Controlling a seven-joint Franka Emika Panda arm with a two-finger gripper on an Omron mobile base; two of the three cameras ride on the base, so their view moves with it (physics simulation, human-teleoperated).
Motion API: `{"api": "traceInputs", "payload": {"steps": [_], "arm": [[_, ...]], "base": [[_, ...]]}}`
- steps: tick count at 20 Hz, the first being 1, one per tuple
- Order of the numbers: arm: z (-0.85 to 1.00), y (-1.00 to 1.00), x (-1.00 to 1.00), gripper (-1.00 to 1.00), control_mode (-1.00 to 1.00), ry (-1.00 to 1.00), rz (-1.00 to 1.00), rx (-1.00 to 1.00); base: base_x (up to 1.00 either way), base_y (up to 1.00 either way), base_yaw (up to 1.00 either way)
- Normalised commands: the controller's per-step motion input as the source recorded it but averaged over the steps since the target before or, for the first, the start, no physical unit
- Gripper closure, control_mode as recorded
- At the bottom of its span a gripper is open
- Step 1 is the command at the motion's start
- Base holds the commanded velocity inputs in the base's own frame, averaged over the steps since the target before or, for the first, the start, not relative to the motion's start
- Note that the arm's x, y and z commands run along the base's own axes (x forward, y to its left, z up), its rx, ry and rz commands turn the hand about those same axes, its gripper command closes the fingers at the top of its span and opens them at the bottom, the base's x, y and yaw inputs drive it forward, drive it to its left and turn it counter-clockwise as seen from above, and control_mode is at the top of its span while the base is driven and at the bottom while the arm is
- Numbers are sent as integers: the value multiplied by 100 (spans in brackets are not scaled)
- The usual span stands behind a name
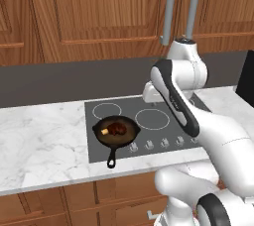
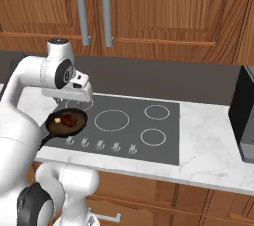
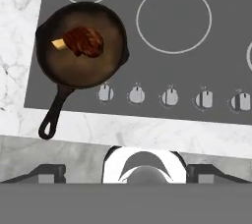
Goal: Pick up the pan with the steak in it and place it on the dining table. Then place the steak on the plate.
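Sitting on the stove point(image 1: 149, 121) near the counter's point(image 1: 39, 141) front edge: pan point(image 3: 81, 46) holding steak point(image 3: 84, 41), handle pointing toward that edge. Hovering high above, off to the pan's right: gripper point(image 3: 125, 174), grasping nothing, fingertips point(image 3: 47, 173) spread wide apart.

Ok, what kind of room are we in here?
A home kitchen, rendered. A glass cooktop with a row of knobs is set into a marble counter, wooden cabinets hang above it, and the pan with the steak sits on a burner.
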Motion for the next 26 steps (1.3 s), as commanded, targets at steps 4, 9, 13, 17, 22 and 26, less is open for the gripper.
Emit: {"api": "traceInputs", "payload": {"steps": [4,9,13,17,22,26], "arm": [[-33,46,-63,-100,-100,0,0,0],[-35,55,-39,-100,-100,1,0,0],[-41,59,0,-100,-100,9,0,0],[-45,55,3,-100,-100,12,-1,0],[-49,51,7,-100,-100,12,-2,0],[-44,48,18,-100,-100,9,-3,-1]], "base": [[0,0,0],[0,0,0],[0,0,0],[0,0,0],[0,0,0],[0,0,0]]}}
